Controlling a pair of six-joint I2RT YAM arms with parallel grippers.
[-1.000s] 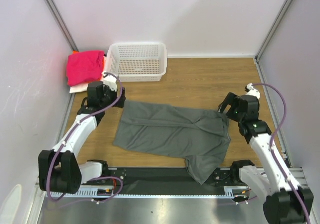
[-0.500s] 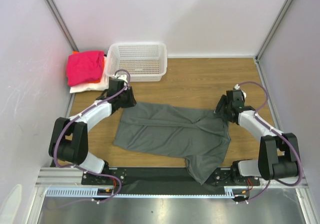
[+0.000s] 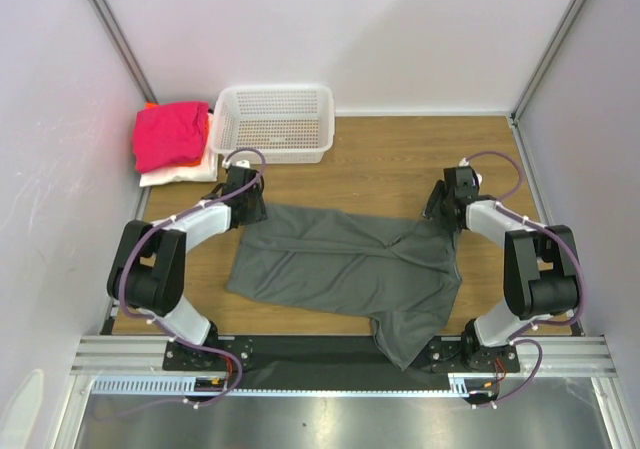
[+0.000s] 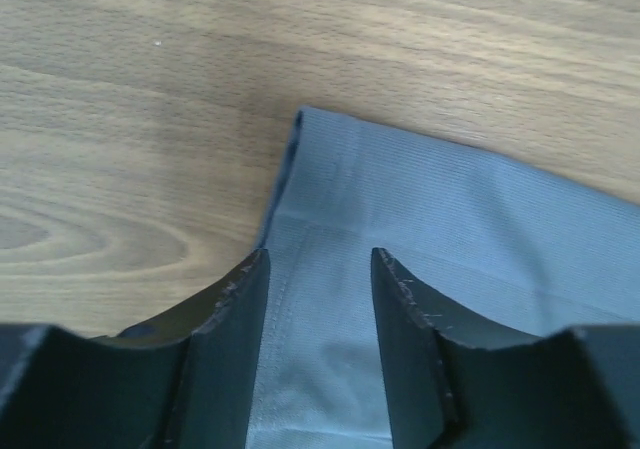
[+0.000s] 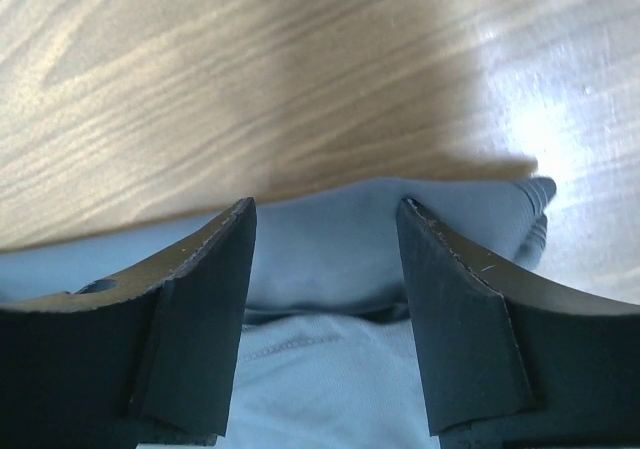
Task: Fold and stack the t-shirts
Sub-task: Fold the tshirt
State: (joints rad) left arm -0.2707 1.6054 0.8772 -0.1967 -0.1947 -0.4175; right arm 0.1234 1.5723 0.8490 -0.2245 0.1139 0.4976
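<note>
While left gripper (image 4: 318,259) and right gripper (image 5: 325,207) are straddling one grey t-shirt (image 3: 340,264) unclenched, three stacked t-shirts (image 3: 170,137) are lying far-left by one basket (image 3: 275,91).

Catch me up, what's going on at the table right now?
Both arms are working the dark grey t-shirt, spread out on the table. The left tool straddles its far-left corner and the right tool its far-right corner, jaws open around the cloth, not clamped yet. A pink shirt lies left of the white basket.

Arms reached down to far corners of grey t-shirt (image 3: 345,264); jaws narrowed astride its edge
</note>
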